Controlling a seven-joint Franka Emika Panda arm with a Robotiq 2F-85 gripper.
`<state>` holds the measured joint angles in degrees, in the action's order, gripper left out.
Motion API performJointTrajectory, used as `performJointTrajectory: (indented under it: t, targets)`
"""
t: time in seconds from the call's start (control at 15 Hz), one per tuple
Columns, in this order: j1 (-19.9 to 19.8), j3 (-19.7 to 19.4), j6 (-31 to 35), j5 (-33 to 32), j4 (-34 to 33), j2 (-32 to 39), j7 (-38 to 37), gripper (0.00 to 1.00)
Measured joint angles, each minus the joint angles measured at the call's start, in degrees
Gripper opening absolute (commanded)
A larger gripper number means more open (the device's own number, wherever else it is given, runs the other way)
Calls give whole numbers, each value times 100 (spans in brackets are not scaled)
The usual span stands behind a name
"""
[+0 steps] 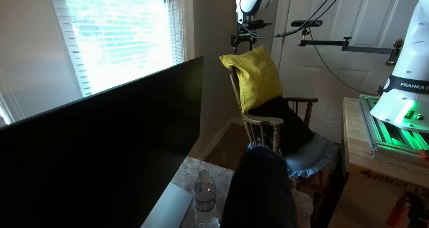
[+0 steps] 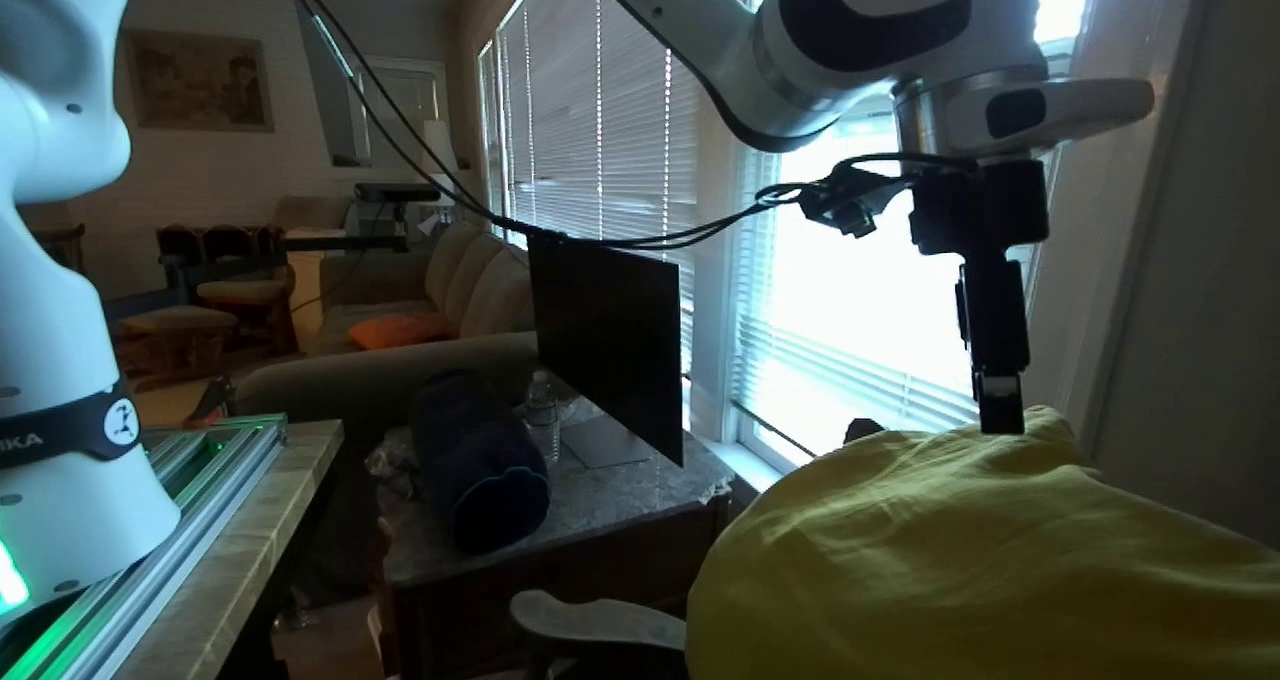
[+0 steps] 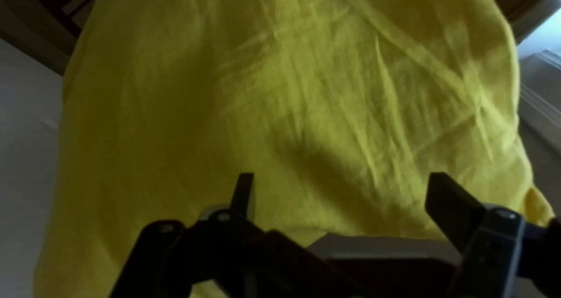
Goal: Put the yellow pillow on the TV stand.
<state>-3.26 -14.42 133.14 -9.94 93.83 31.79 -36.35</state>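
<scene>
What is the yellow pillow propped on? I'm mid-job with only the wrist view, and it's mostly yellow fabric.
Observer: The yellow pillow rests up against the back of a wooden armchair, above some dark cloth.
Operator: Good. Has the place it's headed got anything on it?
Observer: Yes. On the TV stand, a clear bottle stands between a dark screen and a dark rounded bundle.
Operator: And which way am I pointing?
Observer: In both exterior views the claw points down at the pillow's upper edge; whether it touches, I can't tell.
</scene>
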Motion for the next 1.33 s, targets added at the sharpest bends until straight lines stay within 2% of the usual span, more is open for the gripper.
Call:
performJointTrajectory:
  t: [0.33, 0.4, 0.47, 0.6, 1.07, 1.27, 1.33]
  targets:
    - [-111, 0, -598, 154, -623, 623, -1, 100]
    - [-122, 0, -686, 164, -732, 720, -1, 97]
    - [-129, 0, -767, 169, -834, 809, -1, 74]
    - [-138, 0, -870, 179, -1008, 957, -1, 69]
    - [-182, 0, -1164, 185, -1418, 1264, -1, 18]
    - [-200, 0, -1243, 185, -1520, 1352, -1, 1]
    - [-203, 0, -1261, 185, -1551, 1383, -1, 0]
